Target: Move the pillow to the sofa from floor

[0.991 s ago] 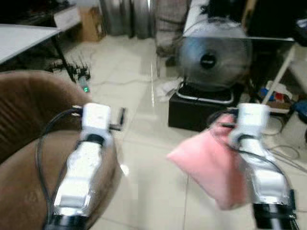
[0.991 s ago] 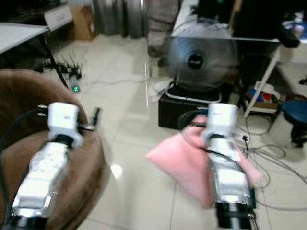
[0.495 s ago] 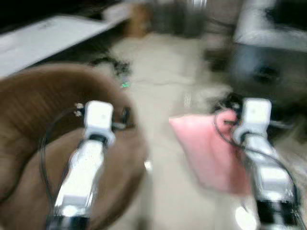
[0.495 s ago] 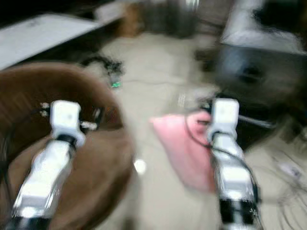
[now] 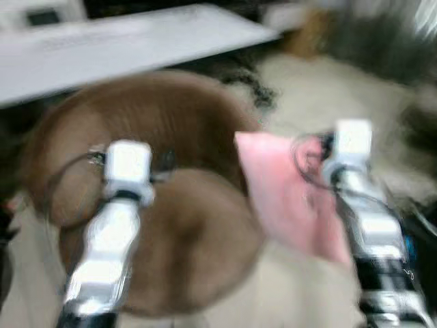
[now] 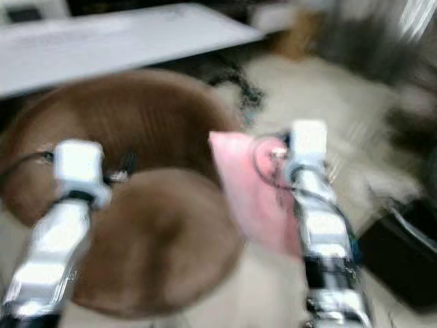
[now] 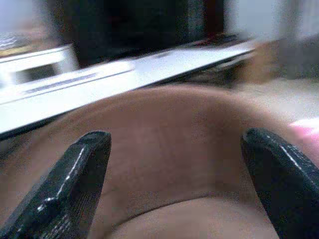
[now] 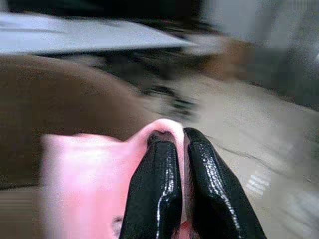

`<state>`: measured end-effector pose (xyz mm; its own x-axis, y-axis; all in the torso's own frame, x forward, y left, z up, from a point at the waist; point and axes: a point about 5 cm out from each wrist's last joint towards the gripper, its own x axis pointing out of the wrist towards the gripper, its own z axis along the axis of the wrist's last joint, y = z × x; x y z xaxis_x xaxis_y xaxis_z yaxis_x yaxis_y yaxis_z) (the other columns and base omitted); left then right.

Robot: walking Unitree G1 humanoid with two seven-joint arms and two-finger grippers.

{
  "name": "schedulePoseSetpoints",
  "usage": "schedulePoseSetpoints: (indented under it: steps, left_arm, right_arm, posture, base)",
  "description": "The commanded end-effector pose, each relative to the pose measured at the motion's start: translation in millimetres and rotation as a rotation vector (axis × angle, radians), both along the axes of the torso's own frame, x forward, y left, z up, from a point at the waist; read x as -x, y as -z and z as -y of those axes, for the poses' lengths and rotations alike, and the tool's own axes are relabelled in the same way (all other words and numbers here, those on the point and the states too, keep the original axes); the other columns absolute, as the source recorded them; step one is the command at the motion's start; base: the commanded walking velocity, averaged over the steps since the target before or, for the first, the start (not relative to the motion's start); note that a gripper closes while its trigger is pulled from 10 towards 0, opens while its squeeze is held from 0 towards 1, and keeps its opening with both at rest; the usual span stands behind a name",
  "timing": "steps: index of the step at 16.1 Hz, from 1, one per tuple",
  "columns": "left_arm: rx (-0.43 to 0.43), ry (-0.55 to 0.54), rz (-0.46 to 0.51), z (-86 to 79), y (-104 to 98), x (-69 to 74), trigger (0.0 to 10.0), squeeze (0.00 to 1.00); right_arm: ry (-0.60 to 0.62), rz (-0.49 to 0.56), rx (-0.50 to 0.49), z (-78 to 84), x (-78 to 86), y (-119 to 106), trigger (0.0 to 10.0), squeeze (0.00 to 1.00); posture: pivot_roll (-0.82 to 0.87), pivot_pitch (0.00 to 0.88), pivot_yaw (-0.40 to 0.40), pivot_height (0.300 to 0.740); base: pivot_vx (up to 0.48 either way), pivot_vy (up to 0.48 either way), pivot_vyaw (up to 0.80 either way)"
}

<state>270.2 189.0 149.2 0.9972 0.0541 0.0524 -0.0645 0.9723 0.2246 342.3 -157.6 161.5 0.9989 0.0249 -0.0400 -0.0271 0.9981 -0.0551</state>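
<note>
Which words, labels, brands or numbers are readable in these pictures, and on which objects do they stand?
None can be read; all views are blurred by motion.
White table: no legible text.
Pale box at its far end: dark panel, too blurred to read.
Pink pillow, pinched in the right claw: plain, no label visible.
Brown sofa: no mark.
Left claw: open, no print.

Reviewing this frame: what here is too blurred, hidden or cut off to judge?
- Eye views: motion blur smears the floor clutter beyond the round brown plush sofa.
- Soft pink pillow: its far corner is hidden behind the right hand and arm.
- Left wrist view: the open left hand fingers are cut off by the frame edge.
</note>
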Motion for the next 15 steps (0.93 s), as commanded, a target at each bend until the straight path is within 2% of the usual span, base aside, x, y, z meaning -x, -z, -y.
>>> schedulePoseSetpoints:
  steps: [1, 3, 4, 7, 9, 10, 15]
  left_arm:
    - [-0.008, -0.017, 0.007, -0.3, -4, 3.5, 10.0, 0.00]
    - [-0.050, -0.068, 0.012, -10.5, -10, 18.6, 10.0, 0.00]
    - [-0.055, -0.070, 0.012, -10.8, -11, 20.2, 10.0, 0.00]
    - [-0.081, -0.051, -0.025, -6.7, -11, 25.9, 10.0, 0.00]
    - [-0.102, 0.021, -0.057, 3.4, -8, 22.1, 10.0, 0.00]
    - [-0.109, 0.052, -0.060, 8.0, -8, 19.9, 10.0, 0.00]
    - [-0.129, 0.160, -0.086, 18.4, -7, 7.7, 10.0, 0.00]
  right_arm:
    - [-0.018, 0.040, -0.007, 0.0, -3.2, -6, 10.0, 0.00]
    - [-0.094, 0.095, -0.059, -17.7, -26.6, -30, 10.0, 0.00]
    - [-0.101, 0.099, -0.062, -18.7, -29.2, -32, 10.0, 0.00]
    - [-0.065, 0.077, -0.044, -8.1, -45.2, -33, 10.0, 0.00]
    - [0.008, 0.083, -0.060, 9.4, -50.6, -36, 10.0, 0.00]
    - [0.034, 0.088, -0.072, 15.2, -52.1, -36, 10.0, 0.00]
    - [0.081, 0.113, -0.096, 22.1, -49.0, -33, 10.0, 0.00]
  posture:
    - [0.08, 0.000, -0.055, 0.740]
    - [0.18, 0.000, -0.091, 0.740]
    - [0.18, 0.000, -0.091, 0.740]
    - [0.22, 0.000, -0.099, 0.740]
    - [0.18, 0.000, -0.075, 0.740]
    - [0.17, 0.000, -0.063, 0.740]
    - [0.11, 0.000, -0.006, 0.740]
  base:
    - [0.412, 0.000, 0.80]
    - [0.412, 0.000, 0.80]
    - [0.412, 0.000, 0.80]
    - [0.260, 0.000, 0.00]
    - [0.000, 0.000, 0.00]
    - [0.000, 0.000, 0.00]
    - [0.000, 0.000, 0.00]
